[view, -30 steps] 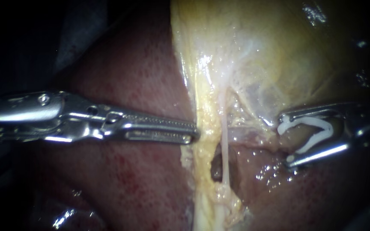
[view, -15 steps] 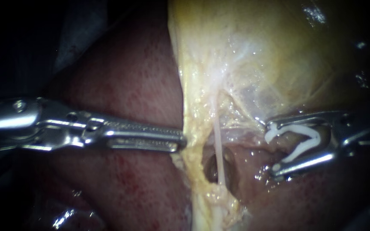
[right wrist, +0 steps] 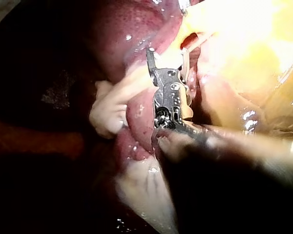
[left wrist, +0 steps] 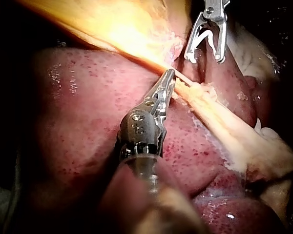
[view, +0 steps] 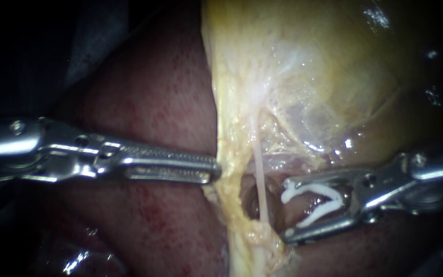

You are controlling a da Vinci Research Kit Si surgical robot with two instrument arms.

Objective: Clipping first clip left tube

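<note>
A thin pale tube (view: 259, 179) runs down through a gap in the yellowish tissue below the gallbladder (view: 308, 61). My left instrument (view: 215, 172) comes in from the left, its jaws shut on the yellowish tissue edge (view: 226, 154) beside the tube. My right instrument (view: 286, 210) comes in from the right with its jaws spread wide, holding an open white clip (view: 314, 200). Its jaw tips lie just right of the tube, which is not between them. In the left wrist view, the left instrument (left wrist: 169, 78) grips the yellowish strand and the right instrument (left wrist: 204, 57) stands beyond it. The right wrist view shows the right instrument (right wrist: 167, 53) at the tissue.
Dark red liver (view: 144, 102) lies under and left of the tube, with small red spots. A dark hollow (view: 252, 205) opens behind the tube. Wet pinkish tissue (view: 334, 149) lies above the right instrument's jaws.
My right instrument has moved left and downward with the clip, closing on the tube. My left instrument drew the tissue edge slightly left a second ago, then held still.
</note>
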